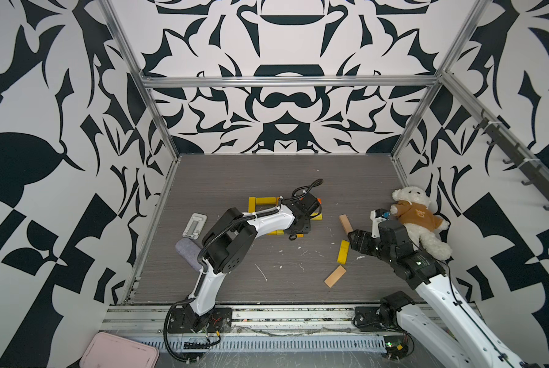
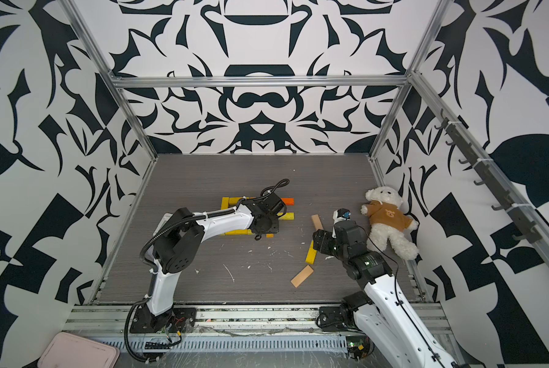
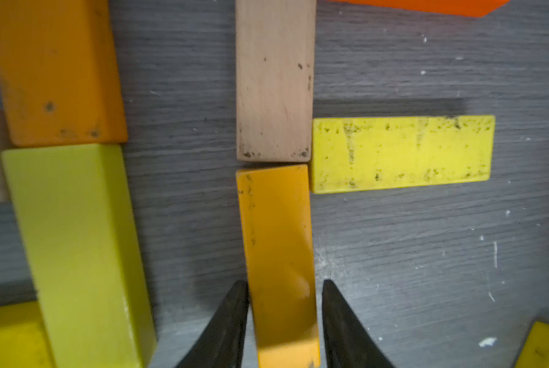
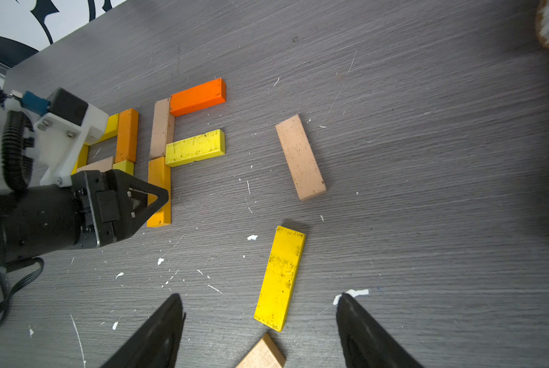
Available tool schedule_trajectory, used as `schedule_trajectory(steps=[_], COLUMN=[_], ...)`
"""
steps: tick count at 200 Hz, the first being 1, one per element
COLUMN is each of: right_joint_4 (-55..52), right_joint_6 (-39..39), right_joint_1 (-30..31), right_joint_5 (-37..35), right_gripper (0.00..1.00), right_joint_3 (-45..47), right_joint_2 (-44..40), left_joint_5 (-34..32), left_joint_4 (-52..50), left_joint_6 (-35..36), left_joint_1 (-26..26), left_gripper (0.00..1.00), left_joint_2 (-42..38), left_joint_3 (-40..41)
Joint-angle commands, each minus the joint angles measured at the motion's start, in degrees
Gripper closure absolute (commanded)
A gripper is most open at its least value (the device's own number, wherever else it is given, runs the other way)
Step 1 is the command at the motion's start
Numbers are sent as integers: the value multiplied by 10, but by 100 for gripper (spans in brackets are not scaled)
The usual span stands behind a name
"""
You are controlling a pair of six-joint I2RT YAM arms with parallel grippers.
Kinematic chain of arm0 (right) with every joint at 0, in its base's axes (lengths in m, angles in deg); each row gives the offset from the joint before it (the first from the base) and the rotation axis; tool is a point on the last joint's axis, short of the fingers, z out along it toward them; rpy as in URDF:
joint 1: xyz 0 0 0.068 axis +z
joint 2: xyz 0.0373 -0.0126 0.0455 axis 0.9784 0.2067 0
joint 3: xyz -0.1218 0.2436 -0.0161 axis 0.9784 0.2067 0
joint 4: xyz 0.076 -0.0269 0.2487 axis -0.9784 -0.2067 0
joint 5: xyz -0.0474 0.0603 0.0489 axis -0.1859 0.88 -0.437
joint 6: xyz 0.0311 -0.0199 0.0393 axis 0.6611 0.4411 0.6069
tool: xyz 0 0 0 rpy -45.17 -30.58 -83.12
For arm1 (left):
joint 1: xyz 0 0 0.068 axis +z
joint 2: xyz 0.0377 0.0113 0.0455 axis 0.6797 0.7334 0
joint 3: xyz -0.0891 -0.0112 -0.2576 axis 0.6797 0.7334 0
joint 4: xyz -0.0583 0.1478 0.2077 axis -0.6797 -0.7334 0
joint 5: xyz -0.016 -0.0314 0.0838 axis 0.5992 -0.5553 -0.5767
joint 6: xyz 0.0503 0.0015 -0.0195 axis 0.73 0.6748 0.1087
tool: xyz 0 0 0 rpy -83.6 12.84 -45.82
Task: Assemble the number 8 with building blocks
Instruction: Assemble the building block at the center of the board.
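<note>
Nearest me, my right fingers [image 4: 260, 296] gape empty near a yellow block [image 4: 281, 277] on the counter [image 4: 426, 191]. Farther off, my left fingers [image 3: 285, 282] closely straddle an amber block [image 3: 278, 248] lying end-to-end with a tan block [image 3: 274, 79]; I cannot tell whether they grip.

The desk [image 4: 426, 159] is matt grey wood-grain, flecked with white chips. Beside the bare, scuffed tan block [image 3: 274, 79], the amber block [image 3: 276, 242] shines with glossy paint and the yellow block [image 3: 400, 154] is matt and speckled dark. The left fingers [image 3: 228, 328] look matt black plastic. The bear [image 1: 410, 197] is fluffy plush.
</note>
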Motion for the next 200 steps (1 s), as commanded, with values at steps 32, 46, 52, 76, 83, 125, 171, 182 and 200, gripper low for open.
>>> schedule_trajectory(steps=[32,46,52,76,83,125,171,182,200], right_joint_4=[11,11,11,11,11,12,13,14,15], right_joint_6=[4,5,5,5,6,6,7,7,6], right_joint_1=[3,3,3,3,3,3,3,3,3], right_joint_5=[-8,-8,-8,-8,-8,-8,-8,-8,-8], right_gripper=[22,22,22,22,22,22,22,22,22], right_joint_3=[2,2,2,5,5,6,6,7,9], right_joint_2=[-2,-4,-4,-5,-5,-5,-4,-4,-1], left_joint_5=[-12,-12,-12,-14,-14,-17,-21,-20,-16], left_joint_4=[-19,-19,-18,-19,-20,-20,-22,-20,-14], left_joint_6=[12,13,14,17,17,22,16,14,7], left_joint_1=[4,4,4,4,4,4,7,8,8], left_gripper=[61,61,61,63,63,64,58,54,49], left_joint_2=[-4,-5,-4,-4,-4,-4,-6,-9,-17], left_joint_3=[-4,-2,-2,-1,-1,-2,2,4,9])
